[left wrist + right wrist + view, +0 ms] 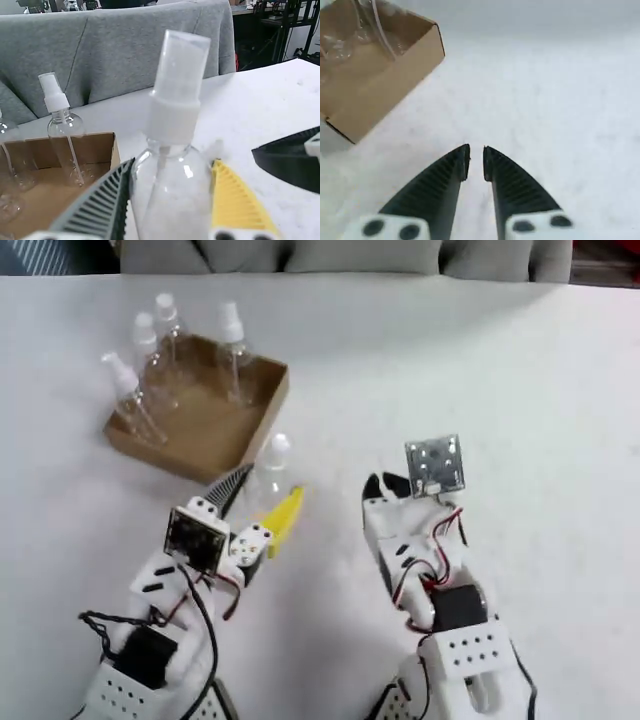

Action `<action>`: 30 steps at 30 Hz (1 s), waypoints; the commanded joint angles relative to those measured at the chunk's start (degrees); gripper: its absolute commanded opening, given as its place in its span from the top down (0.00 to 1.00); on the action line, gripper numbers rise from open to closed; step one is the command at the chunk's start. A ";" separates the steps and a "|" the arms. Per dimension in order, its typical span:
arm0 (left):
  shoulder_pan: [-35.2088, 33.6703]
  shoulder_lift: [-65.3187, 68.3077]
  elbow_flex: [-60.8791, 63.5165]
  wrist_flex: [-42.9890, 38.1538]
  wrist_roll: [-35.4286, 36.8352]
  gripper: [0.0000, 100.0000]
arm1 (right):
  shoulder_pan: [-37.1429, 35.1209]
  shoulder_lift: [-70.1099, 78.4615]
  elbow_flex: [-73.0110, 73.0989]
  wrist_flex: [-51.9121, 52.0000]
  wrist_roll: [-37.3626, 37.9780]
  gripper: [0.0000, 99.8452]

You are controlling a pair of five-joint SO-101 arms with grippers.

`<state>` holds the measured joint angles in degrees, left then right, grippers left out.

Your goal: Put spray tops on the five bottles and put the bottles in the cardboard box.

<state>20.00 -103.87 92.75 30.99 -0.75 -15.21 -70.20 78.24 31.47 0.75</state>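
Work surface: a white table [520, 390] whose far edge meets a grey upholstered sofa [125, 50]; dark metal frames [285, 25] stand in the room beyond the sofa's end. An open cardboard box [215, 435] lies on the far left part of the table, turned at an angle to the table edge. Four clear bottles [232, 350] stand upright inside the box, each with a white spray top. The fifth bottle [272, 468] stands upright on the table just outside the box's near corner, also capped with a white spray top [177, 85]. The left arm reaches in from the near left edge of the table and slants toward the box. The left gripper [268, 485] is closed around the body of the fifth bottle, with its grey finger [107, 205] against one side and its yellow finger [232, 200] against the other. The right arm stretches from the near right edge toward the table's middle, well apart from the box. The right gripper [474, 157] is low over bare table; its two black fingers are drawn together with a thin slit between the tips, and they hold nothing.
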 commanded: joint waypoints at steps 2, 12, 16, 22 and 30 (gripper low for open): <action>-0.92 -0.84 0.62 -2.55 -0.44 0.98 | 1.19 -0.66 9.67 -16.92 -0.44 0.98; -7.96 -0.66 4.22 -18.46 -0.09 0.98 | 2.86 0.48 18.55 -33.63 -0.44 0.98; -12.70 -0.48 3.69 -25.49 0.26 0.98 | 2.68 0.57 18.55 -31.16 -0.44 0.98; -16.04 2.07 -5.54 -24.18 7.12 0.98 | 2.42 0.57 18.55 -31.16 -0.44 0.98; -16.22 32.66 -26.90 -26.11 7.74 0.98 | 2.42 0.57 18.55 -31.16 -0.53 0.98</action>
<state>4.35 -87.87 79.12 7.60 6.11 -13.27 -69.49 96.35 0.09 0.75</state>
